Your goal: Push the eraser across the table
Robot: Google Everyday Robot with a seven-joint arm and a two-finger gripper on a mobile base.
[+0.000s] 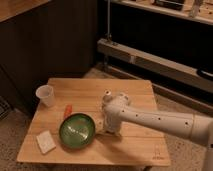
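Note:
The light wooden plank-topped table (125, 90) fills the middle of the camera view. My white arm reaches in from the right, and its gripper (102, 125) points down at the table top, right next to the right rim of the green bowl (77, 131). The black eraser does not show; it may be hidden under the gripper and wrist.
A white cup (46, 95) stands at the table's left edge. An orange stick-like thing (67, 111) lies just behind the bowl. A white square pad (45, 141) lies at the front left corner. A small dark mark (157, 156) is near the front right corner. Dark shelving stands behind the table.

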